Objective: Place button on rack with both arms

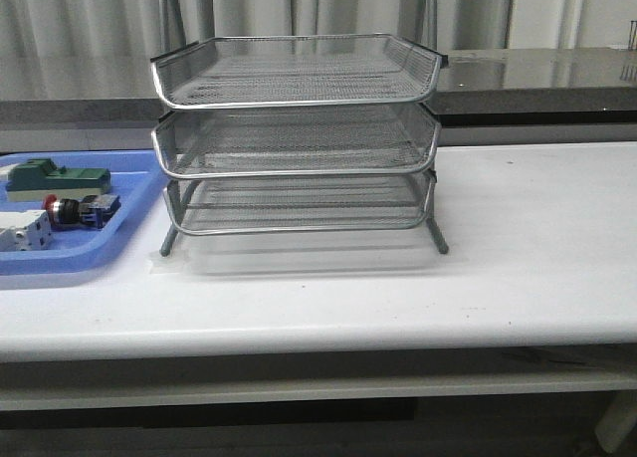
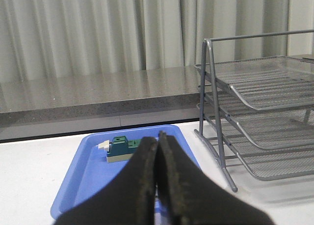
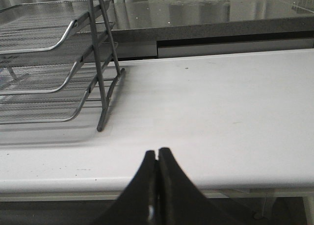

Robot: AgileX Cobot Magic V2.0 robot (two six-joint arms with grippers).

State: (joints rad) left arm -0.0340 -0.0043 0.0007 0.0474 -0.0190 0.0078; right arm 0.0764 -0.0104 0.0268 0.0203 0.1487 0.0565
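The button (image 1: pixel 78 210), red-headed with a black body and blue rear block, lies on its side in the blue tray (image 1: pixel 119 240) at the table's left. The three-tier wire-mesh rack (image 1: pixel 297 138) stands mid-table, its trays bare. Neither gripper shows in the front view. In the left wrist view my left gripper (image 2: pixel 158 137) is shut with nothing held, hovering near the blue tray (image 2: pixel 93 172); the button is hidden behind its fingers. The rack (image 2: pixel 260 117) stands beside that tray. My right gripper (image 3: pixel 157 151) is shut on nothing, at the table's near edge, to the right of the rack (image 3: pixel 59 68).
A green block (image 1: pixel 55 178) and a white boxy component (image 1: pixel 22 230) share the blue tray with the button. The green block (image 2: pixel 122 147) also shows in the left wrist view. A grey counter (image 1: pixel 537 79) runs behind the white table (image 1: pixel 537 238).
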